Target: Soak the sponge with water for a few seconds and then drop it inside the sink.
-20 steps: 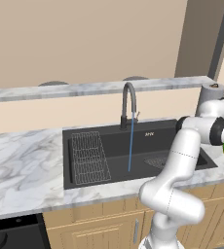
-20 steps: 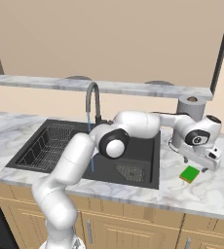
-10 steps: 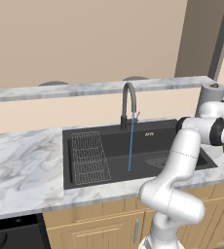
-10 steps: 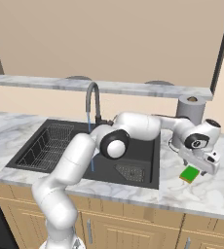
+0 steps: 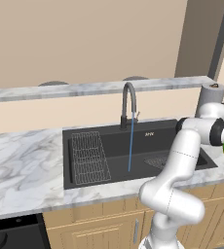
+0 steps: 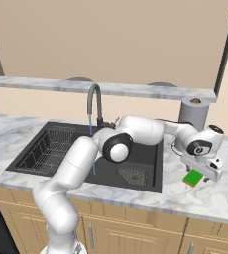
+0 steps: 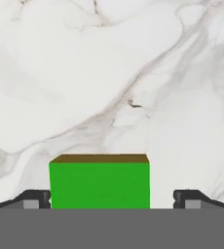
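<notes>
Green sponge lies on the tabletop between spread jaws; lower squarely, centre it, then pinch.

I see the green sponge lying flat on the marble table, right of the sink. The dark sink holds a wire rack, and a thin blue stream of water falls straight from the faucet.

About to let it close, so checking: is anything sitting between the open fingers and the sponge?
Nothing visible does. In the hand view the sponge lies on bare marble counter, off-centre in the open gripper, nearly touching the left fingertip, with a clear gap only to the right one.
</notes>
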Tool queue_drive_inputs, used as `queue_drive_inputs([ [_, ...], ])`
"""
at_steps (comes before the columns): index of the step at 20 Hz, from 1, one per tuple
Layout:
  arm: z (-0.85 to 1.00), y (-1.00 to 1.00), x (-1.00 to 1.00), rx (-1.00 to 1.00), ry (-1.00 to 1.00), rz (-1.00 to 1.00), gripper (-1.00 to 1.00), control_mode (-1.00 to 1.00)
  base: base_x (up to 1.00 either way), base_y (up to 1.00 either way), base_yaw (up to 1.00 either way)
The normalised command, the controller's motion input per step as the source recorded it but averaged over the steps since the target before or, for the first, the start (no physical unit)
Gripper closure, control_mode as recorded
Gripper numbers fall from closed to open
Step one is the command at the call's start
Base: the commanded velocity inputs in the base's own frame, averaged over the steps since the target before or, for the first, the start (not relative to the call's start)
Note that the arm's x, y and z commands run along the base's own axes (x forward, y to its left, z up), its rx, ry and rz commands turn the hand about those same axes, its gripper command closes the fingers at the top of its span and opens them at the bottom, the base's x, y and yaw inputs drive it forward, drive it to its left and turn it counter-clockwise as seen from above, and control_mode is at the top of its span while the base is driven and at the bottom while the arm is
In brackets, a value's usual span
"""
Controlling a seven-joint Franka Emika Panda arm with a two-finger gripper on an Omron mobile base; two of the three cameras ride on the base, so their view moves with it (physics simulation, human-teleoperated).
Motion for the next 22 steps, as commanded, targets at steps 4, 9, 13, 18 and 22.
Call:
queue_drive_inputs([
  [4, -0.12, 0.00, 0.00, 0.00, 0.00, -0.02, -1.00, -1.00, 0.00, 0.00, 0.00],
  [9, -0.13, 0.00, 0.00, 0.00, 0.00, -0.02, -1.00, -1.00, 0.00, 0.00, 0.00],
  [13, -0.18, 0.00, 0.00, 0.00, 0.00, -0.01, -1.00, -1.00, 0.00, 0.00, 0.00],
  [18, -0.24, 0.01, 0.00, 0.00, 0.00, -0.01, -1.00, -1.00, 0.00, 0.00, 0.00],
  [22, -0.32, 0.13, 0.00, 0.00, 0.00, 0.00, -1.00, -1.00, 0.00, 0.00, 0.00],
])
